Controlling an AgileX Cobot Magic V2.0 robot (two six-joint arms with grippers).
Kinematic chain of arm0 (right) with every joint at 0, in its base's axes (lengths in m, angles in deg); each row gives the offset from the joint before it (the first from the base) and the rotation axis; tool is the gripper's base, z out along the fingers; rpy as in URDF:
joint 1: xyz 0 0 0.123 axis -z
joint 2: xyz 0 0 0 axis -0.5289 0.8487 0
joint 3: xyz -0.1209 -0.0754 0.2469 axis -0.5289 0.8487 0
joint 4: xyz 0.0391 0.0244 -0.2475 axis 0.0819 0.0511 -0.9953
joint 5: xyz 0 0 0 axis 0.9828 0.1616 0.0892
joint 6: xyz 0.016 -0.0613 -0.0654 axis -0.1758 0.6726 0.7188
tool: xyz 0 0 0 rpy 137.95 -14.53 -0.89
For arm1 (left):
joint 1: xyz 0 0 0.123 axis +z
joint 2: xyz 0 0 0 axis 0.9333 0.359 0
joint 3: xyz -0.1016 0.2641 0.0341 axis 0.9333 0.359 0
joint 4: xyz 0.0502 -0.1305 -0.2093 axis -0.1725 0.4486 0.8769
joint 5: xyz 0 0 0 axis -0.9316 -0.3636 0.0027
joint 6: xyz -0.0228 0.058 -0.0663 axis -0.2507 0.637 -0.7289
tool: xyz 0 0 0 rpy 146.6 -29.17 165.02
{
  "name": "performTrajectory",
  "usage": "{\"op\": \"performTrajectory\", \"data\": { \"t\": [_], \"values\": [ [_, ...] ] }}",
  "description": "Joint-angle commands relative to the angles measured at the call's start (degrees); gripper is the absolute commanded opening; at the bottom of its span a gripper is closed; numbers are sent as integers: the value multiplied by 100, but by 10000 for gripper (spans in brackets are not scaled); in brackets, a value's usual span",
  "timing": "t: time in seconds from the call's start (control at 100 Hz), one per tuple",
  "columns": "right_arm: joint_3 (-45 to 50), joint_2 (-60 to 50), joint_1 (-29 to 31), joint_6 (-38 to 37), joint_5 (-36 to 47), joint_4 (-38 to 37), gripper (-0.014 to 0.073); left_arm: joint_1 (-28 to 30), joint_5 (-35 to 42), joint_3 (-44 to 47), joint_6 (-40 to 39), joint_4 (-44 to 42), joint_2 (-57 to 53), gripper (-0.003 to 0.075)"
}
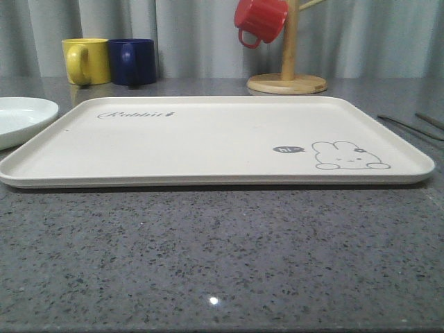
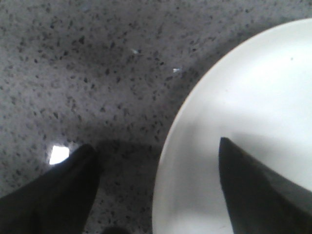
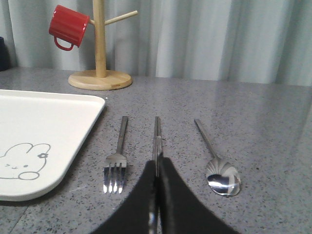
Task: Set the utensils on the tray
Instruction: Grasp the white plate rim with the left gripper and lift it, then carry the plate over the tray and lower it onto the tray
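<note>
Fingers [image 3: 168,195] of your right gripper [image 3: 157,168] clamp the chopsticks [image 3: 157,141], lying between fork [image 3: 117,163] and spoon [image 3: 217,168] beside the tray [image 1: 208,139]; your left gripper [image 2: 156,151] is spread, straddling the plate [image 2: 243,107] rim.

We see a home kitchen or dining setting: a speckled grey stone counter [image 1: 208,257], mugs [image 1: 111,61] near its far edge, a wooden mug tree [image 1: 288,69], cutlery [image 3: 161,151], a plate [image 1: 21,118], and curtains [image 1: 194,35] behind.
</note>
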Motion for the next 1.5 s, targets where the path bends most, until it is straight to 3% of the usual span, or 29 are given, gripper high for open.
{"op": "performTrajectory", "data": {
  "t": [0.0, 0.16, 0.38, 0.66, 0.9, 1.03, 1.2, 1.49],
  "values": [
    [-7, -5, -15, 57, 446, -34, -69, 20, 59, -175, -8, 95, -133, 488],
    [-7, -5, -15, 57, 446, -34, -69, 20, -52, -175, 145, 95, -95, 384],
    [-7, -5, -15, 57, 446, -34, -69, 20, -77, -175, 303, 116, -95, -20],
    [-7, -5, -15, 57, 446, -34, -69, 193, -121, -194, 552, 267, -440, -19],
    [-7, -5, -15, 57, 446, -34, -69, 957, -479, -194, 1717, 2137, -1096, -19],
    [-7, -5, -15, 57, 446, -34, -69, 1033, -762, -233, 2101, 2769, -1316, -19],
    [-7, -5, -15, 57, 446, -34, -69, 530, -1066, -524, 2201, 2947, -1352, -19],
    [-7, -5, -15, 57, 446, -34, -69, -1038, -926, -714, 2181, 2936, -1125, -19]
  ]
}}
